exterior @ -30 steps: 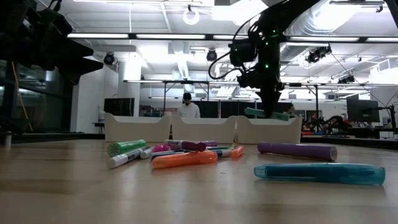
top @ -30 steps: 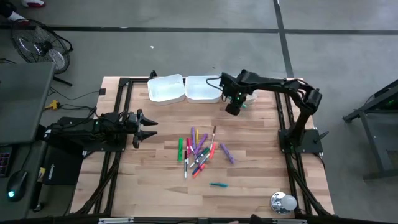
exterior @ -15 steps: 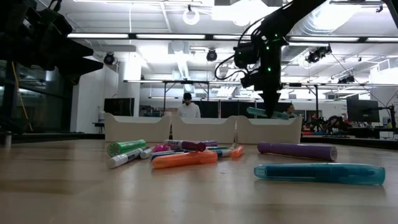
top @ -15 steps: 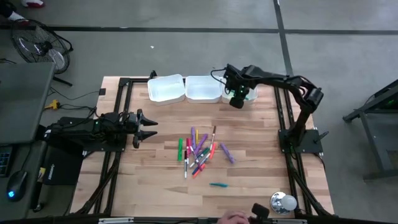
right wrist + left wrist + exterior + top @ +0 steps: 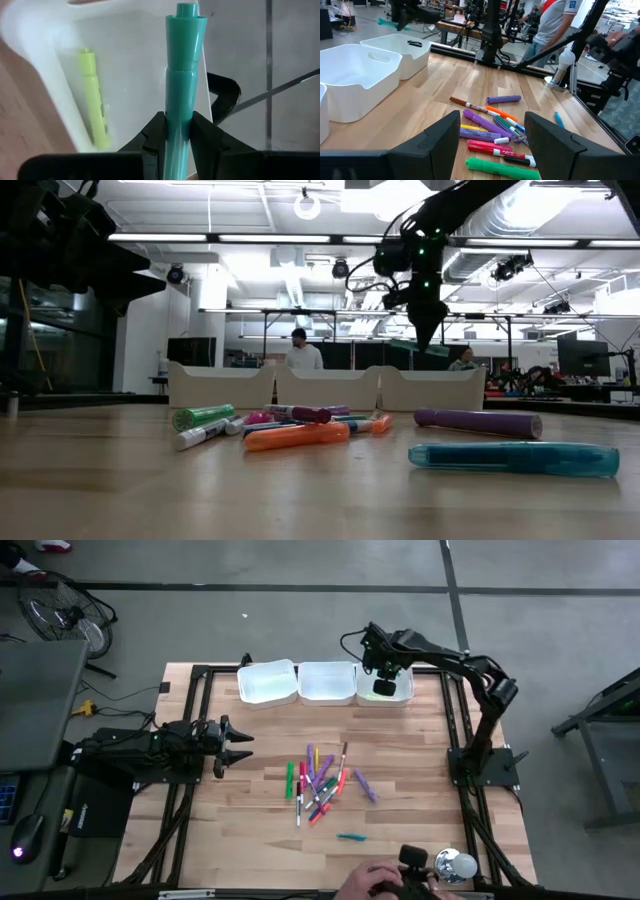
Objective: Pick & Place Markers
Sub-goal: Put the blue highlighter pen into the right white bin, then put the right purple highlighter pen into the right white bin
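The right gripper (image 5: 177, 132) is clamped on a teal marker (image 5: 182, 65), holding it by the lower barrel with the cap end pointing away from the wrist. In the high view it hangs over the rightmost tray (image 5: 400, 695) of the three white trays at the table's far edge. Inside that tray a yellow-green marker (image 5: 93, 95) already lies along one wall.

To do this step well, I judge that the gripper should come down until the teal marker is inside the tray walls before the fingers part, so it neither bounces off the rim nor rolls out. Tilting it toward level and letting go over bare tray floor, beside the yellow-green marker and not on it, should let it settle flat. The wrist should then lift straight up, clear of the wall.

The left gripper (image 5: 492, 145) waits with its fingers spread wide over the table's left side, facing the remaining heap of markers (image 5: 320, 785) at mid-table; one teal marker (image 5: 350, 837) lies apart, nearer the front edge. The middle tray (image 5: 327, 683) and left tray (image 5: 268, 682) stand beside the target.

A person's hand (image 5: 365, 885) shows at the front edge. No brand, label or writing on the markers or trays can be read.
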Available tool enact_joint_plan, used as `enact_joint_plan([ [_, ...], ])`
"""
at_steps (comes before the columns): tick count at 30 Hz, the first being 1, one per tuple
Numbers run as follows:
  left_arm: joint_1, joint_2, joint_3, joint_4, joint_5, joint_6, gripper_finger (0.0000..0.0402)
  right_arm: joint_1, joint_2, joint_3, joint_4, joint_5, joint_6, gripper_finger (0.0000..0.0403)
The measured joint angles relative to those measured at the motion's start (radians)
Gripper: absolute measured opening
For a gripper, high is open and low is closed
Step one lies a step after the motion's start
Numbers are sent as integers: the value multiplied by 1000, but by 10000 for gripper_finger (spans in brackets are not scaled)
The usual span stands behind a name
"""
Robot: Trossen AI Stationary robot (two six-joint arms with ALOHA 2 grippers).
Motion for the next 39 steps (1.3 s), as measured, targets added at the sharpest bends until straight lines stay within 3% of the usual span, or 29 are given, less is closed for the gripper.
enact_joint_plan([
  [13,0,0,0,0,0,0,220,-22,256,233,-246,19,-49,57],
  [24,0,0,0,0,0,0,220,-12,265,150,-247,-38,-99,60],
  [39,0,0,0,0,0,0,220,23,265,130,-231,-136,-170,123],
])
